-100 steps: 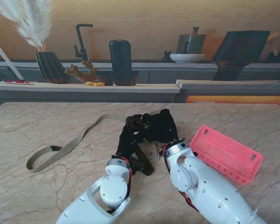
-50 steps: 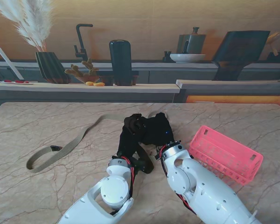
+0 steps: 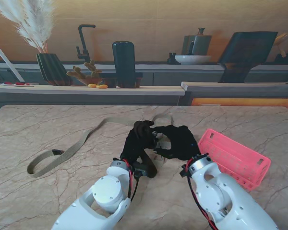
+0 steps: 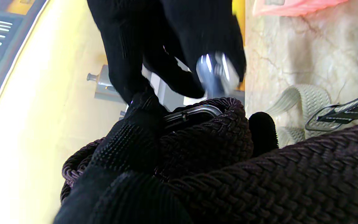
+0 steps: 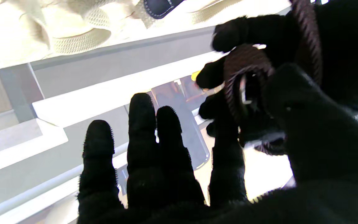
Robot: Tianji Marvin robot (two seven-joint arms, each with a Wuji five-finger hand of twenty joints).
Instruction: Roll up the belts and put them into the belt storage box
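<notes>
- Stand view: the left robot hand (image 3: pixel 140 139) is raised over the middle of the tabletop (image 3: pixel 48 191), fingers curled round a dark braided belt (image 3: pixel 145 162) whose tail hangs down toward the wrist. The right robot hand (image 3: pixel 178 142) sits just beside it, fingers spread, holding nothing that I can see.
- Same view: a tan belt (image 3: pixel 62 154) lies flat and unrolled on the robot's left, running back toward the far middle of the tabletop. The pink storage box (image 3: pixel 233 157) sits on the right, near the right hand; no belt shows inside it from here.
- Judgement on progress: early. The dark belt is partly coiled in hand but not boxed; the tan one looks untouched. Both still need rolling and placing.
- Left wrist view: shows what the stand camera cannot, namely the braided belt (image 4: pixel 216 146) wound into a loose coil in the left hand's grip, with a metal buckle bar (image 4: pixel 194 111) at the coil's centre. A gloved finger of the other hand carries a blurred shiny piece (image 4: pixel 217 73) close to the coil; I cannot tell what it is.
- Right wrist view: four fingers (image 5: pixel 141 149) of the right robot hand extended and apart, empty. The dark coil (image 5: pixel 244 84) is pinched in the opposite hand, close by. Part of the tan belt (image 5: pixel 82 40) shows beyond.
</notes>
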